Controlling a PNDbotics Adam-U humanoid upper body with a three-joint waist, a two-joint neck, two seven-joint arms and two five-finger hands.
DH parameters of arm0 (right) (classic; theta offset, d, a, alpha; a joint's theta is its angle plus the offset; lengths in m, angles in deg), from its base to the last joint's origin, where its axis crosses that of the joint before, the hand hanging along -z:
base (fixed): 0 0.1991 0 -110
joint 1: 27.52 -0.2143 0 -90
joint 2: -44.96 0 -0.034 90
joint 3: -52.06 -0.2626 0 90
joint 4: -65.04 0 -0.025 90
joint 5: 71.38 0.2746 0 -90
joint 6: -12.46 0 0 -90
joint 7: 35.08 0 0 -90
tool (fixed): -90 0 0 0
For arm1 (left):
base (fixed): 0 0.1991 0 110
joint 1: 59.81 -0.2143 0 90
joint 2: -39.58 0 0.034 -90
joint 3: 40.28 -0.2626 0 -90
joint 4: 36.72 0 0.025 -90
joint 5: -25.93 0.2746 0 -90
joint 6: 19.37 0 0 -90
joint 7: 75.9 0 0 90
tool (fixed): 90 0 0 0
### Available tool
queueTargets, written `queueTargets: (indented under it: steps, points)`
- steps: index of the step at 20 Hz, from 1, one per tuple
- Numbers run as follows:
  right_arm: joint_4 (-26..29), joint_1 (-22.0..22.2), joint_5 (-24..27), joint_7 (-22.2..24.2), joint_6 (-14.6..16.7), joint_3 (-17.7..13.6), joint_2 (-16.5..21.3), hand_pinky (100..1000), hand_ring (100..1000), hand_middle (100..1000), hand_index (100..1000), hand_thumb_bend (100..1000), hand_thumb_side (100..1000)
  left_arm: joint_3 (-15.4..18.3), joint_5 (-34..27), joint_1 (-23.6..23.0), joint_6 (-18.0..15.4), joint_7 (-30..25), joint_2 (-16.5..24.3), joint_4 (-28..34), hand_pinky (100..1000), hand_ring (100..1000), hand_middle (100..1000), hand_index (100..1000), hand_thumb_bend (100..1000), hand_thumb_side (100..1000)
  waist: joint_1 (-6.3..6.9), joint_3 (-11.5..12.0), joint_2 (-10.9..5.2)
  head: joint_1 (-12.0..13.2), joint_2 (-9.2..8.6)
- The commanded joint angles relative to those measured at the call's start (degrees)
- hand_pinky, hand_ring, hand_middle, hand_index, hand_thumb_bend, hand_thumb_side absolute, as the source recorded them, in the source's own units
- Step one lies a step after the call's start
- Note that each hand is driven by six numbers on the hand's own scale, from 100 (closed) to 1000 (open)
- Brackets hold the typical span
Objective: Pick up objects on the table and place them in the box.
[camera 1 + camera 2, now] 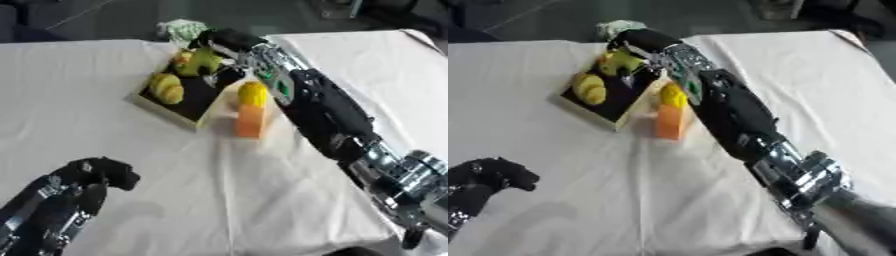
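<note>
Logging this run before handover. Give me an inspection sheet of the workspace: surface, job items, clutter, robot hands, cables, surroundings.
Surface: table under a white cloth, creased.
Job items: shallow box with a dark inside, holding a yellow bumpy item and a green-yellow item at its far end; outside, beside the box's right wall, a yellow rounded object and an orange block.
Clutter: pale green and white thing behind the box, cannot identify.
Robot hands: right robot hand over the box's far end at the green-yellow item, grip not readable; left robot hand idle at lower left, fingers curled, holding nothing.
Cables: nothing seen.
Surroundings: dark floor beyond the table.
</note>
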Motion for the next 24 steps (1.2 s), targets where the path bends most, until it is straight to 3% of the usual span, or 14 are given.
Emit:
queueTargets:
  steps: [1,8,9,14,21,24]
  points:
    - [-0.97,-0.79,-2.52,-2.13,-0.02,-0.33,-0.05,653,797,897,922,100,219,-0.09,-0.39,0.60,-0.08,-0.27,0.15,1.23,746,758,625,785,100,652,0.24,0.07,-0.70,-0.23,-0.67]
    - [-4.47,-0.39,-7.62,-6.51,-1.23,-1.25,-0.95,758,886,936,953,100,237,-0.14,-0.42,0.64,-0.09,-0.32,0.09,1.23,746,758,625,785,100,653,0.32,0.10,-0.60,-0.38,-0.84]
    - [-4.74,-0.34,-8.14,-7.14,-1.41,-1.35,-1.03,766,892,938,955,100,285,-0.14,-0.43,0.65,-0.09,-0.33,0.08,1.23,746,758,625,785,100,653,0.32,0.12,-0.59,-0.39,-0.85]
    - [-5.23,-0.25,-9.83,-10.84,-2.58,-1.69,-1.14,788,905,946,961,100,210,-0.15,-0.38,0.60,-0.03,-0.34,0.03,1.23,746,758,625,785,100,655,0.30,0.08,-0.57,-0.37,-0.91]
    - [-4.46,-0.17,-10.89,-21.86,-7.21,-1.99,-0.77,770,884,926,951,100,158,-0.11,-0.41,0.56,0.01,-0.31,0.00,1.23,746,758,625,785,100,654,0.27,0.00,-0.64,-0.36,-1.06]
    - [-4.72,-0.04,-11.32,-24.44,-8.33,-1.80,-0.66,767,876,917,948,100,157,-0.06,-0.40,0.54,0.01,-0.26,0.00,1.23,746,758,625,785,100,654,0.28,-0.06,-0.65,-0.33,-1.10]
